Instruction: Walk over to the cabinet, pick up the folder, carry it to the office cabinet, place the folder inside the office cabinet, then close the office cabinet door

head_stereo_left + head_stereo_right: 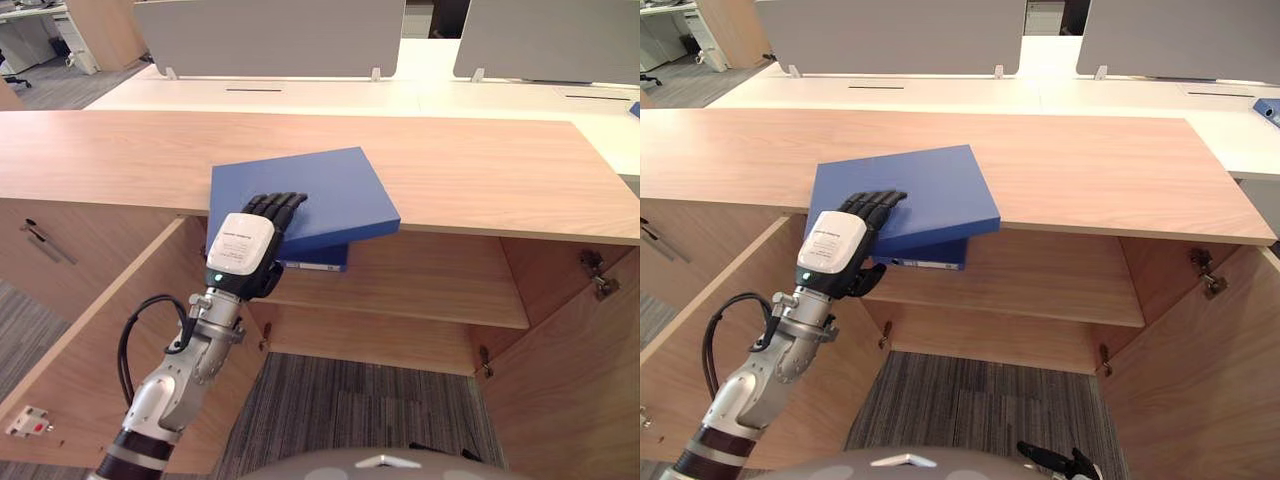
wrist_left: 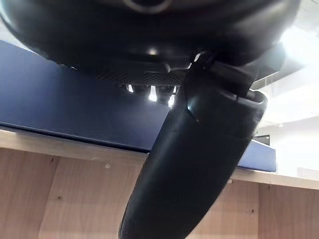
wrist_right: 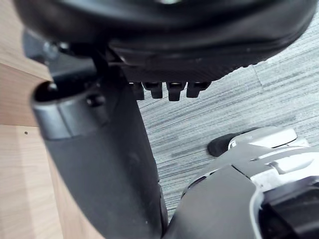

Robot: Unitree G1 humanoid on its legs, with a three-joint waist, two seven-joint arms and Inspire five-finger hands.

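Because the folder (image 1: 320, 190) overhangs the near edge of the cabinet top (image 1: 480, 170), our left hand (image 1: 245, 250) is closing on it there — fingers (image 1: 280, 205) above, thumb beneath — while our right hand (image 3: 99, 164) hangs slack over carpet (image 3: 224, 114).

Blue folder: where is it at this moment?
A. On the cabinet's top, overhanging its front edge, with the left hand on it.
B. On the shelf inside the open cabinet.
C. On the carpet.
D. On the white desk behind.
A: the blue folder lies on the cabinet top, jutting past its front edge, with the left hand closing on it, fingers above and thumb below.
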